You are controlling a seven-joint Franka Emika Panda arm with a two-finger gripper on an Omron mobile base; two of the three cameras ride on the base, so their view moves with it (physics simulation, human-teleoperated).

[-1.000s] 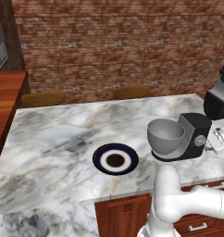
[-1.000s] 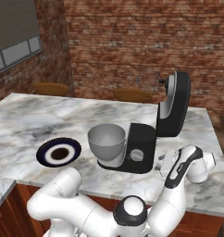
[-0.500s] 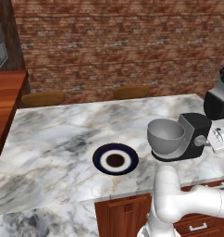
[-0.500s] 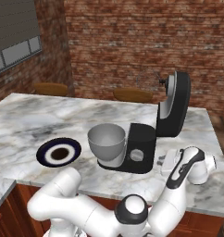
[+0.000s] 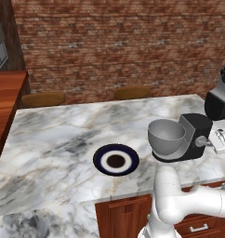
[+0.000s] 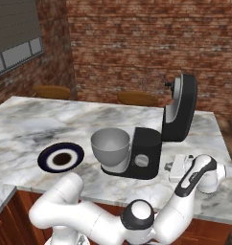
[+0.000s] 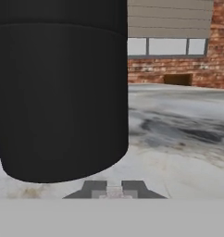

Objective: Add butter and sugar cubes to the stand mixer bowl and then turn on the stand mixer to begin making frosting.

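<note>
Clenched jaws of the gripper (image 7: 114, 189) sit low beside the black mixer (image 6: 151, 139) on a marble counter (image 5: 63, 135); brick wall (image 5: 123, 42) behind.

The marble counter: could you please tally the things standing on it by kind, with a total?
Stand mixer, black, head tilted up: 1
Stand mixer bowl, grey metal, seated on the mixer: 1
Plate, dark-blue rim with white ring: 1
Total: 3
</note>
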